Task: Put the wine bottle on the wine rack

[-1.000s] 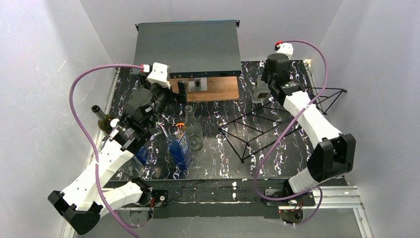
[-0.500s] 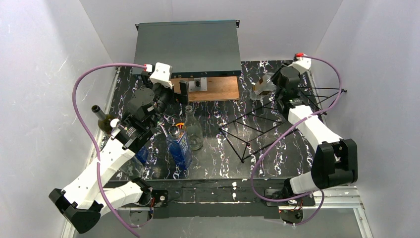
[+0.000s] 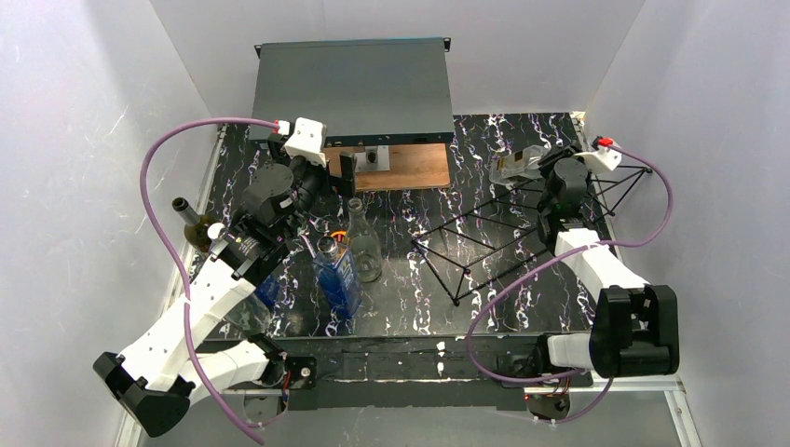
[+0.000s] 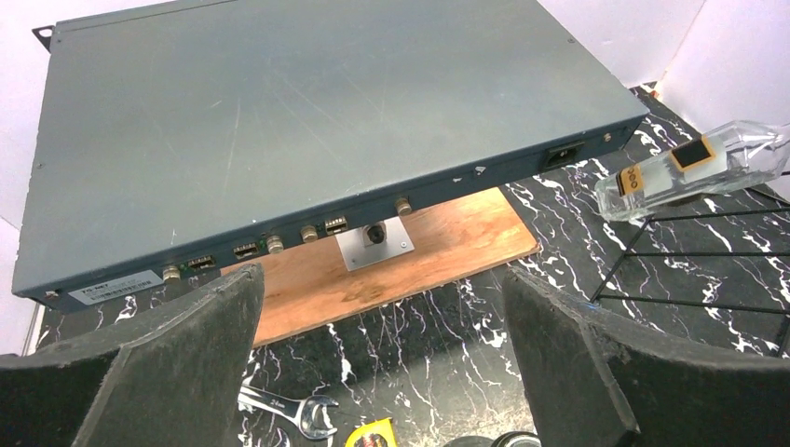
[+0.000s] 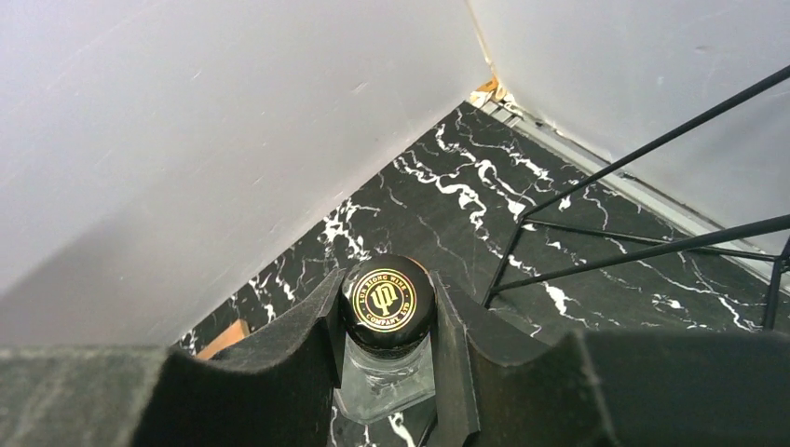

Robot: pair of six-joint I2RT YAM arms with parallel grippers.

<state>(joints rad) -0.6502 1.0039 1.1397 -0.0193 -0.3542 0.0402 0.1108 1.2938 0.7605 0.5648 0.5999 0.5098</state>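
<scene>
My right gripper (image 3: pixel 550 166) is shut on the black gold-printed cap (image 5: pixel 387 300) of a clear square wine bottle (image 3: pixel 514 165). It holds the bottle on its side above the back right end of the black wire wine rack (image 3: pixel 484 237). The bottle also shows in the left wrist view (image 4: pixel 689 168), over rack wires (image 4: pixel 671 256). Rack wires run at the right of the right wrist view (image 5: pixel 633 251). My left gripper (image 3: pixel 326 177) is open and empty above the table, in front of the wooden board (image 4: pixel 391 261).
A grey flat metal case (image 3: pixel 354 88) lies at the back, over the wooden board (image 3: pixel 401 168). A blue bottle (image 3: pixel 337 275), a clear bottle (image 3: pixel 363 244) and a dark bottle (image 3: pixel 194 228) stand at the left. A wrench (image 4: pixel 279 410) lies below my left gripper.
My right arm has swung right and drawn back, carrying the clear bottle from the back middle to above the rack's back right end and tipping it onto its side. My left arm has barely moved.
</scene>
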